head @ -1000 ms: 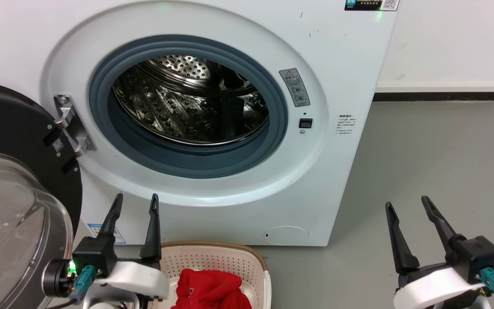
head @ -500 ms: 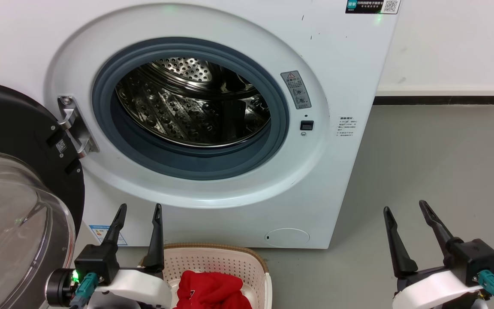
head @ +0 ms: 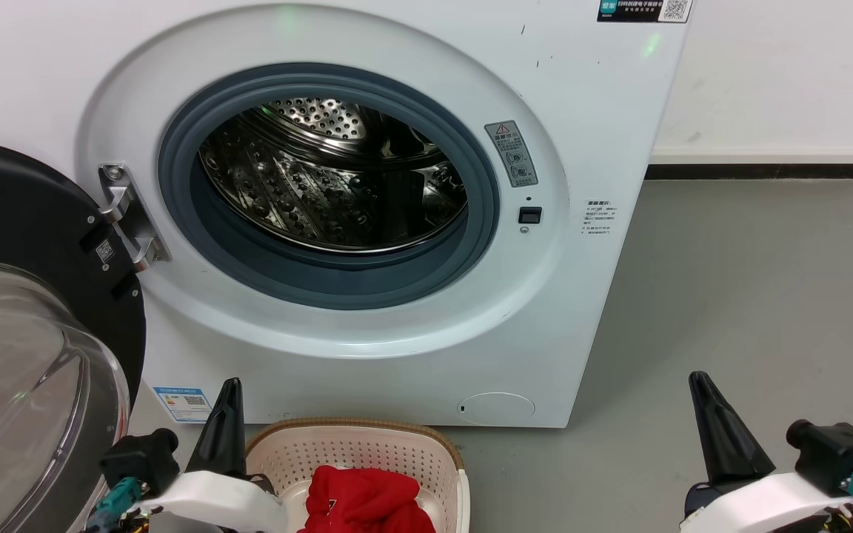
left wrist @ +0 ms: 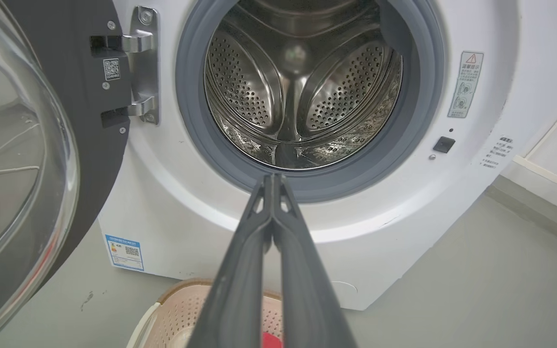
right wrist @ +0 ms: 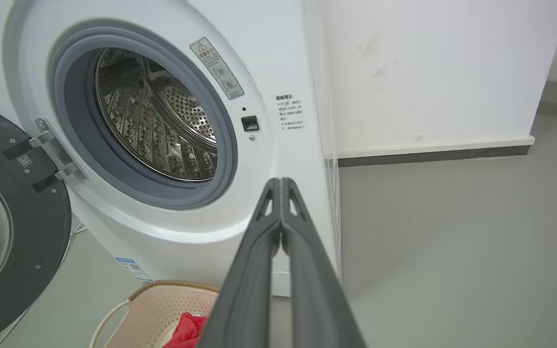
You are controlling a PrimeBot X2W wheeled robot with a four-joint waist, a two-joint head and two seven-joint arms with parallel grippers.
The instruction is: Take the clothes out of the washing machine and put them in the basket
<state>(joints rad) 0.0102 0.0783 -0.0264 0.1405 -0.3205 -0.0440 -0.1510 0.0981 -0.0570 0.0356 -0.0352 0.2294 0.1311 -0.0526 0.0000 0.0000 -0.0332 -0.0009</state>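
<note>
Low in front of the open washing machine point(head: 589, 111), the left gripper point(head: 229, 386) and right gripper point(head: 697, 379) are both clenched on nothing, fingers pressed flat together. The red clothes point(head: 363, 500) lie heaped in the basket point(head: 352, 431), which sits on the floor just right of the left gripper and well left of the right one. The steel drum point(head: 330, 178), ahead of and above both grippers, looks empty.

Risks: the open glass door point(head: 27, 348) hangs close on the left gripper's left, so a sideways swing could strike it. A careless move the other way could nudge the basket. A garment hidden behind the grey ring point(head: 338, 285) would go unnoticed.
</note>
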